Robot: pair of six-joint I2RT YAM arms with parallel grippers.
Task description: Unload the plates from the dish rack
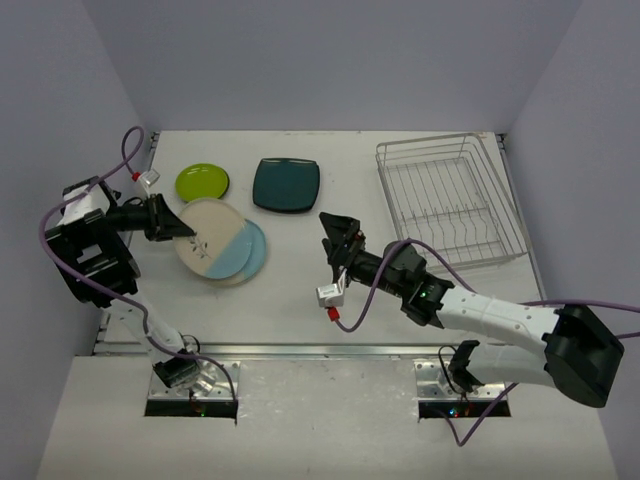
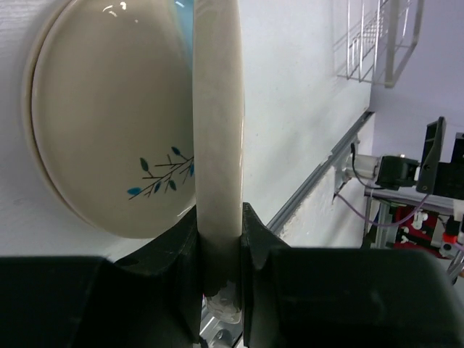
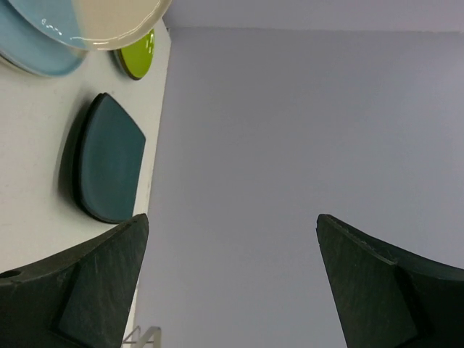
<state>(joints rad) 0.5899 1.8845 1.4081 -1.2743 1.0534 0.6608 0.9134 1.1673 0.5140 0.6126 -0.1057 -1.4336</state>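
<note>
- the left gripper [image 1: 172, 222] is at 9 o'clock on the table [image 1: 290, 290]. its two fingers [image 2: 255, 232] are squeezed tight on the rim of a cream-and-blue plate [image 1: 205, 232] with a little leaf twig on it.
- that held plate is tilted. it is over a second plate [image 1: 256, 256] of the same kind, which lies flat on the table (i cannot tell if the two touch).
- the small green plate [image 1: 202, 182] lies flat at 11 o'clock, just beside the held plate.
- the dark teal plate [image 1: 286, 184] has round corners. it lies flat near 12 o'clock, just to the right of the green one.
- the dish rack [image 1: 450, 200] is made of silver wire. it stands at 2 o'clock, well apart from all four plates.
- the right gripper [image 1: 340, 238] hangs over the middle of the table, between the plates and the rack. its fingers are spread wide apart and grip no plate.
- in the right wrist view, the teal plate and the green plate show off to the left of the spread fingers.
</note>
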